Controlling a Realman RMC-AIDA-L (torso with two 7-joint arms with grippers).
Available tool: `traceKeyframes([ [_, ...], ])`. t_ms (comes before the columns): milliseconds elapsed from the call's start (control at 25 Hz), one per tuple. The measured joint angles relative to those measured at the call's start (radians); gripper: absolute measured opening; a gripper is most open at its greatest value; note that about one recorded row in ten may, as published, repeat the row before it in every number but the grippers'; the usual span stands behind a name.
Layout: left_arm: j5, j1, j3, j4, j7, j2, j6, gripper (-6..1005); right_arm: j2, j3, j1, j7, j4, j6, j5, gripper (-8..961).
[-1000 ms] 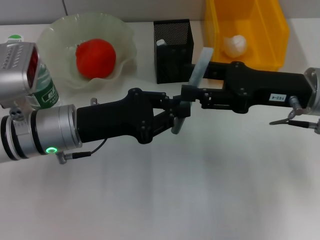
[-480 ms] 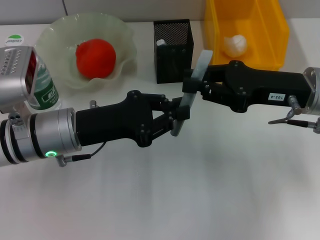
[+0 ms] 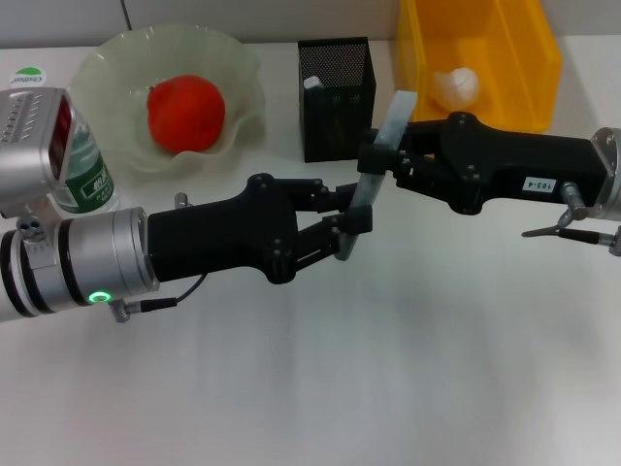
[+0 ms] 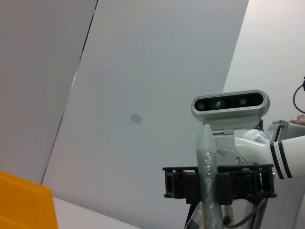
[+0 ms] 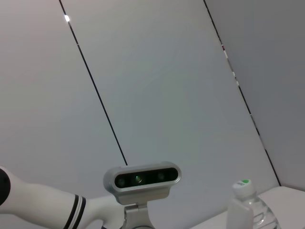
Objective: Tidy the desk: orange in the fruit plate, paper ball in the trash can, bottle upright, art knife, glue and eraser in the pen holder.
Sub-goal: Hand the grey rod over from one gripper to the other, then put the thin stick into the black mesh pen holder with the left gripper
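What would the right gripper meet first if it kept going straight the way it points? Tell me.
Judging from the head view, the right gripper, shut on the art knife, points toward the robot's left. The left gripper lies closest in that line, though depth is unclear.

Table [image 3: 388,388]: smooth, matt white
Pen holder [image 3: 335,97]: black metal mesh
Plate [image 3: 107,68]: translucent — glossy
Bin [image 3: 524,58]: glossy yellow plastic
Knife [image 3: 380,150]: translucent grey plastic

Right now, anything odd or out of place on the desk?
Only the art knife: it is off the desk, pinched by the right gripper with the left gripper at its lower end. Orange, paper ball and bottle look properly placed.
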Motion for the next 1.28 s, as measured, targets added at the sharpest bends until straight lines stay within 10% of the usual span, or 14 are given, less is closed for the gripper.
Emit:
traceKeyframes([
  [200,-0.001,0.001,-0.002,0.000,-0.002,0.000,-0.010,208,0.000,0.000,0.000,-0.001,0.000,0.012,0.001,148],
  [560,-0.012,0.008,0.003,0.004,-0.003,0.004,-0.043,575,0.000,0.002,0.001,-0.005,-0.005,0.032,0.002,144],
  [840,-0.007,0.064,0.001,0.021,0.050,0.008,-0.084,805,-0.043,0.106,0.029,0.004,-0.046,0.069,0.018,144],
  [1280,-0.014,0.120,-0.016,0.014,0.136,0.006,-0.138,804,-0.026,0.041,0.158,-0.024,-0.092,0.458,0.000,143],
])
